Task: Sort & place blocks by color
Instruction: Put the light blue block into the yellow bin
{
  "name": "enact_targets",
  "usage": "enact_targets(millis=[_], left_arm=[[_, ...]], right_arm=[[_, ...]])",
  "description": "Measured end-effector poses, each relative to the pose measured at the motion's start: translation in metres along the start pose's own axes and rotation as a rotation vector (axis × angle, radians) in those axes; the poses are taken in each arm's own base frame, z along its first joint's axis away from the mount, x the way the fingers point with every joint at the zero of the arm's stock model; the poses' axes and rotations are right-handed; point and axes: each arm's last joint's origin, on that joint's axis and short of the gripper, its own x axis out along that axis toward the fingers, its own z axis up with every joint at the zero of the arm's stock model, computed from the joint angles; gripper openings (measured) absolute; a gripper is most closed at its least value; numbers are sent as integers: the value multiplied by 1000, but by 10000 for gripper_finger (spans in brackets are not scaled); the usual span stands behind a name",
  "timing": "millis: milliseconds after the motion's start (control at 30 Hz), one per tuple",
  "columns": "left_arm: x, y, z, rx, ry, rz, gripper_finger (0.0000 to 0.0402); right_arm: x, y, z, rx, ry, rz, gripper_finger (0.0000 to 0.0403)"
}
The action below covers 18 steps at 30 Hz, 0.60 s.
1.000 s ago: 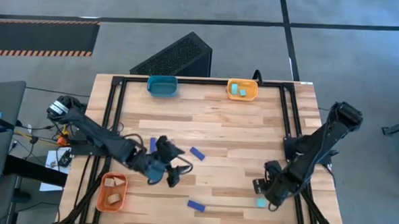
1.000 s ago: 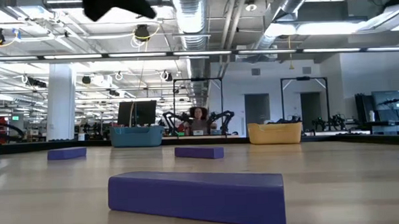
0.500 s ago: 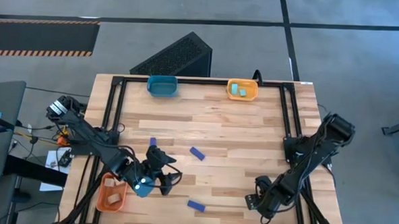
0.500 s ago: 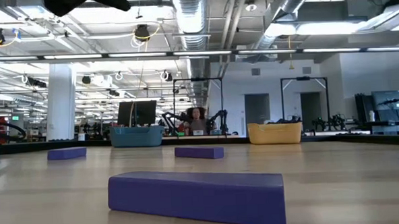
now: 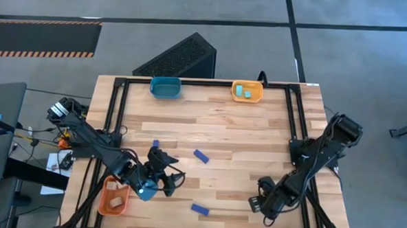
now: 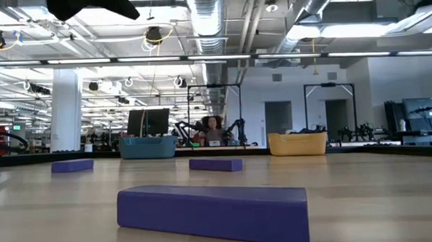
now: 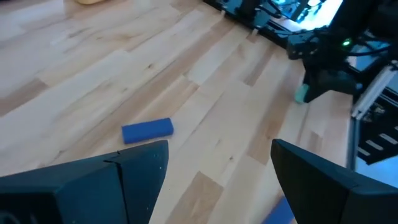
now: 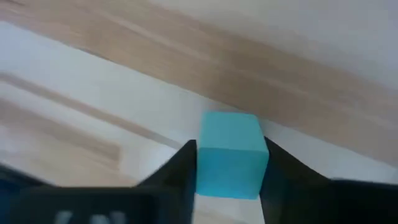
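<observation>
1. Right wrist view shows my right gripper (image 8: 230, 177) pinching a light cyan block (image 8: 230, 152), one finger pressed against each side, just above the wooden table (image 8: 93, 99).
2. From the high view, that gripper (image 5: 263, 202) sits low at the near right of the table, the arm folded back toward the right edge.
3. I judge the step in hand to be the pick of this cyan piece; next it calls for a lift and a long carry to the yellow tray (image 5: 247, 92) at the far edge, where cyan pieces already lie.
4. My left gripper (image 5: 167, 183) hovers near the left, beside the orange tray (image 5: 105, 199); its fingers (image 7: 311, 180) are spread and hold nothing.
5. Dark blue bars wait: one (image 5: 201, 156) mid-table, one (image 5: 199, 209) near the front edge, one (image 5: 156, 145) by the left arm. The teal tray (image 5: 165, 87) stands far left.
</observation>
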Motion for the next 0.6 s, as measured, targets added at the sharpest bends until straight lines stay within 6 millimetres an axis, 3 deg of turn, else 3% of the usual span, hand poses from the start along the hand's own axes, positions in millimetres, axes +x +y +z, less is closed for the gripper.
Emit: enact_targets(millis=[133, 233, 467, 600], left_arm=[[7, 9, 4, 16, -4, 66, 271], [14, 19, 13, 13, 22, 111, 271], [44, 51, 40, 44, 152, 201, 271], [62, 76, 60, 85, 203, 244, 271]], right_arm=[[-17, 11, 17, -69, -50, 90, 118], [-36, 20, 46, -116, -150, 129, 118], [-87, 27, 155, -257, -381, 126, 118], [-117, 13, 222, -283, -512, 132, 118]])
